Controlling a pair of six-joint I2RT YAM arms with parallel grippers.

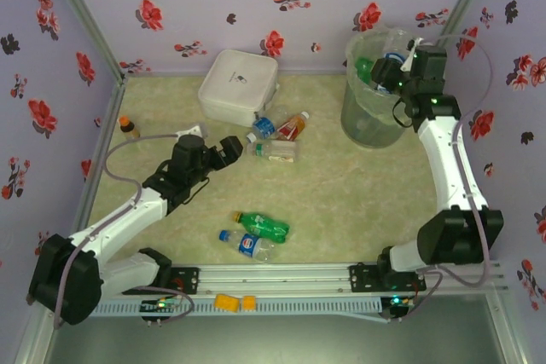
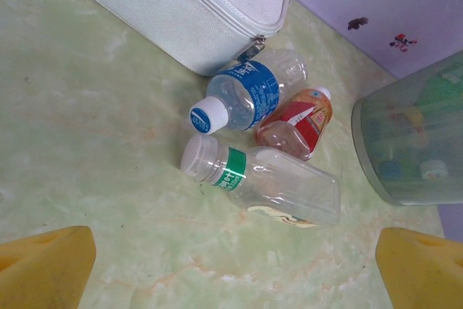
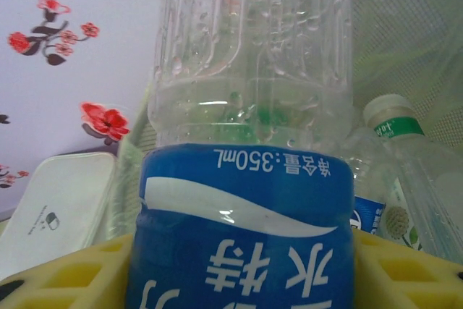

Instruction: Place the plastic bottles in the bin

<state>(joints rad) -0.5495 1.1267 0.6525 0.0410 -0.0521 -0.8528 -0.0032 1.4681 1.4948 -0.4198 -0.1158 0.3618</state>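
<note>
Now, on the left, the left gripper (image 1: 229, 153) hangs low over the table (image 1: 341, 193), spread wide. Three bottles lie just to its right. The nearest, a clear bottle with a green band (image 2: 264, 182), lies lengthwise along the span between the fingers (image 2: 43, 269), so I'd say a wrist turn comes before any grab. Over on the right, the right gripper (image 1: 392, 74) pinches a blue-labelled bottle (image 3: 242, 215) directly above the bin (image 1: 367, 125), so the drop looks straight down.
</note>
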